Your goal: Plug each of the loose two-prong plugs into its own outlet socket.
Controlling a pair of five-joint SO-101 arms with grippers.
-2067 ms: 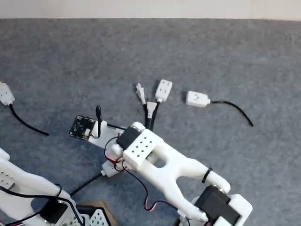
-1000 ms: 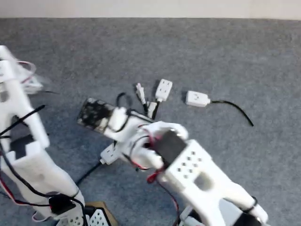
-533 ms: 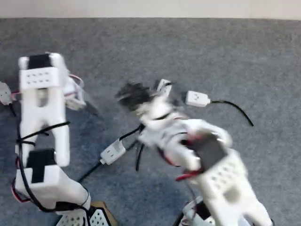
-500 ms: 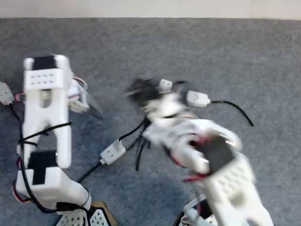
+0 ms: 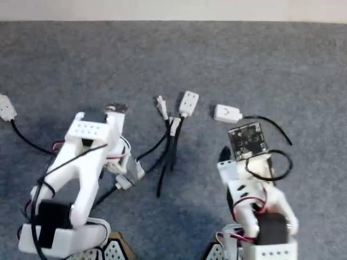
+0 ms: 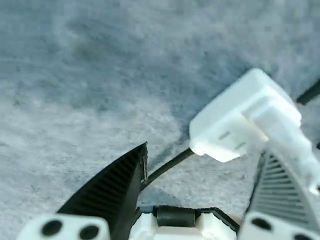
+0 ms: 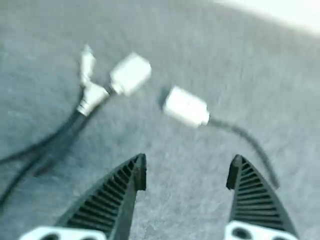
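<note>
sockets wht | cords blk | carpet gry | jaws blk, ribbed

I count four white outlet sockets on the grey surface. The middle socket lies face up with its slots showing, its black cord trailing toward the near edge. Just beside it are two white two-prong plugs, the far plug and the near plug (both loose, their cords running together). The right socket lies apart, its cord curving off to the right. The edge socket sits at the far left. The fourth socket lies tilted, slots visible on one face.
</note>
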